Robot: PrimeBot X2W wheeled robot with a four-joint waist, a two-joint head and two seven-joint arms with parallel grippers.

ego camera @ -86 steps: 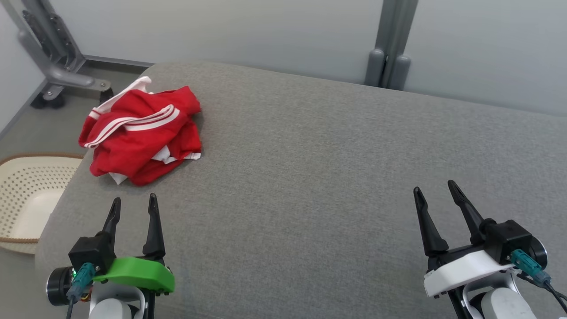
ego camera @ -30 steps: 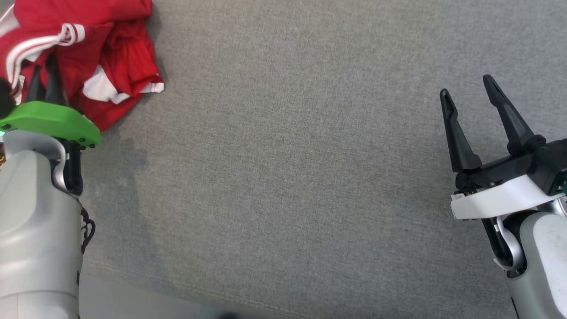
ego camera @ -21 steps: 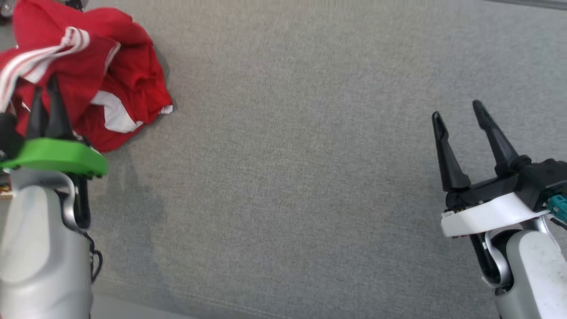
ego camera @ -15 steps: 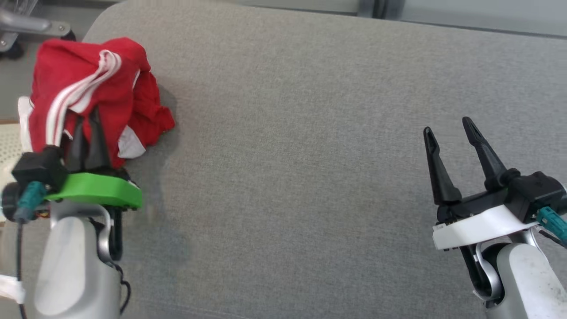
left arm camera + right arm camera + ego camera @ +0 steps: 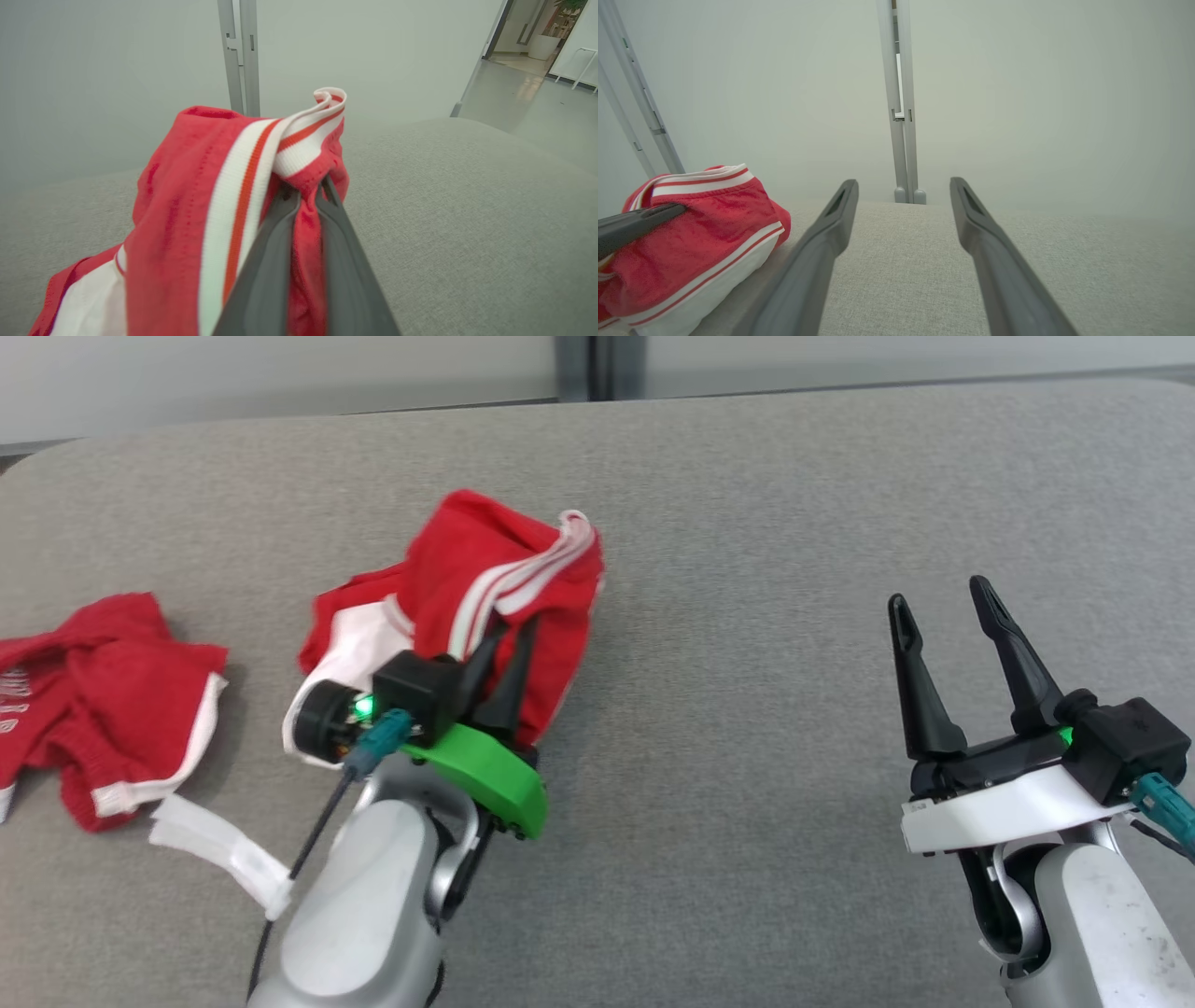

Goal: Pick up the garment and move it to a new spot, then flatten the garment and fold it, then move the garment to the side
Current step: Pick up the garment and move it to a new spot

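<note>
Two red garments on a grey cushion (image 5: 747,616), striped garment (image 5: 467,560) mid-cushion pinched in the closed left gripper (image 5: 515,627), second garment (image 5: 103,709) far left, right gripper (image 5: 937,593) spread wide, empty, pale wall (image 5: 280,364) behind.

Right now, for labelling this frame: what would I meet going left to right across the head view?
Loose red garment → red striped garment pinched by the left gripper → open right gripper.

A grey fabric-covered surface (image 5: 747,569) stretches wide below a pale wall (image 5: 280,373) split by 1 grey metal post (image 5: 597,364). Another red cloth (image 5: 93,691) lies far left.
</note>
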